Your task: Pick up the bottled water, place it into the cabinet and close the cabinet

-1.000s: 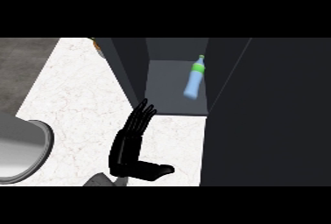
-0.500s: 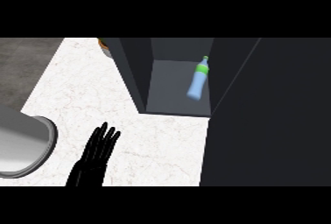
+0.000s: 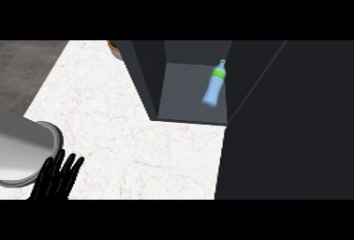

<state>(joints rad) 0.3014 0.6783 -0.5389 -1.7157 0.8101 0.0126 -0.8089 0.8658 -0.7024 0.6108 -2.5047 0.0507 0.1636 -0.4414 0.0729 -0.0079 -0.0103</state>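
Head view, looking steeply down. White marbled tabletop (image 3: pixel 138 140) across the middle, grey floor (image 3: pixel 27 65) at upper left. Dark cabinet (image 3: pixel 149 75) at upper centre, its interior open to view, with a grey shelf floor (image 3: pixel 183 101) inside. Bottled water (image 3: pixel 214 88) within the cabinet, pale blue body with a green cap end, tilted, cap toward the top of the view, close to the right-hand inner wall; whether standing or leaning against that wall cannot be told. Large dark panel (image 3: pixel 290 122) filling the right side of the view, running from the cabinet's right edge down to the lower edge, apparently the cabinet's open door.

Left hand (image 3: pixel 56 180) at the lower left edge, black, only the upper part showing. Fingers (image 3: pixel 69 168) straight and slightly spread, pointing up the view, holding nothing, well apart from the bottle and the cabinet. Just beside the hand, to its left, a rounded grey metallic rim (image 3: pixel 41 140), partly cut by the view's left edge; what it belongs to cannot be told. Small orange and grey object (image 3: pixel 114 47) peeking out behind the cabinet's upper left corner, too little visible to identify.

Right hand nowhere in this view.
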